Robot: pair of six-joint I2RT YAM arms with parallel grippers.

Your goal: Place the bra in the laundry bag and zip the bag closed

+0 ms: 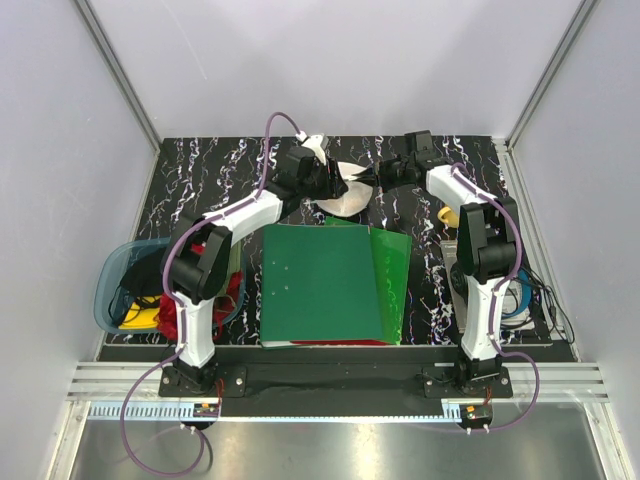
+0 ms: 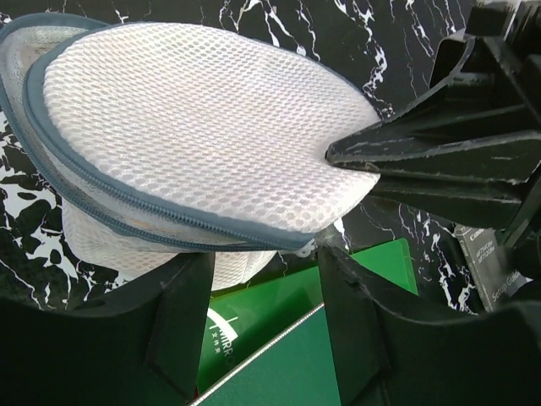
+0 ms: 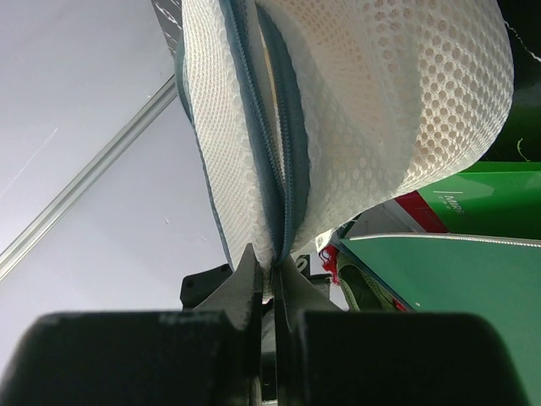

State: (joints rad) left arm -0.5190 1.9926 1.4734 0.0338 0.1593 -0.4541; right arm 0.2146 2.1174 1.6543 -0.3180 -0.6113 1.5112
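The laundry bag (image 1: 343, 192), a white mesh dome with a blue-grey zipper rim, is held off the table at the back centre. My right gripper (image 1: 373, 179) is shut on its zipper edge, seen in the right wrist view (image 3: 272, 266) and from the left wrist view (image 2: 338, 156). My left gripper (image 1: 322, 180) is just under the bag's rim (image 2: 169, 222), its jaws apart (image 2: 262, 258) and nothing between them. The visible zipper run looks open. The bra is hidden; only a faint peach tone shows through the mesh (image 3: 355, 51).
Green folders (image 1: 330, 285) lie in front of the bag. A translucent blue tub (image 1: 125, 285) and a red cloth (image 1: 235, 290) are at the left. A yellow mug (image 1: 447, 215) and cables (image 1: 520, 300) are at the right.
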